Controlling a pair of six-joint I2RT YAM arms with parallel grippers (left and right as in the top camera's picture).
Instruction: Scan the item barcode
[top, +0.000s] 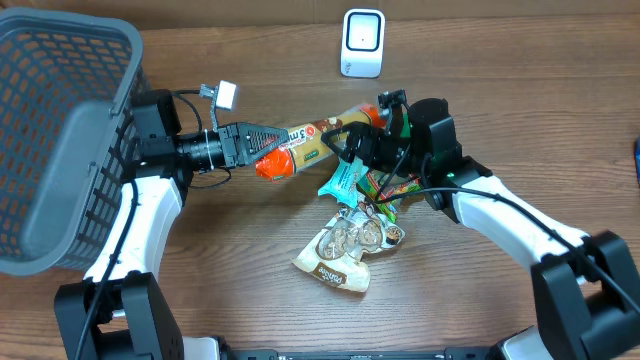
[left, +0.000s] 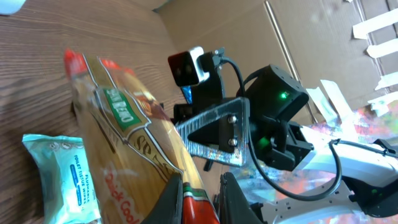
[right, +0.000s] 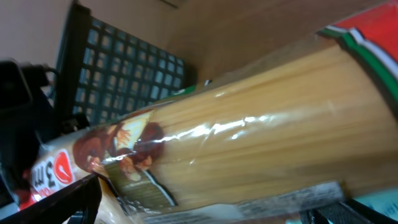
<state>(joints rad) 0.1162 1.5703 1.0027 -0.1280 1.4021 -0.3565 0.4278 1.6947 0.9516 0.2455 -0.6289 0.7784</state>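
A long clear packet of spaghetti (top: 315, 135) with red ends is held sloping above the table, its right end lower. My left gripper (top: 266, 148) is shut on its red end; in the left wrist view the dark fingers (left: 174, 196) pinch that end of the packet (left: 137, 143). My right gripper (top: 352, 148) stands open around the packet's far half. In the right wrist view the packet (right: 249, 137) fills the frame, and the gripper (right: 205, 208) shows one fingertip at each lower corner. No barcode can be made out. A white scanner (top: 362, 42) stands at the table's back edge.
A grey mesh basket (top: 60, 130) stands at the left. Under the arms lie a teal wipes pack (top: 343, 178), a green bar wrapper (top: 392, 185) and a snack bag (top: 345, 250). The right arm (left: 273, 106) is close in front of the left gripper.
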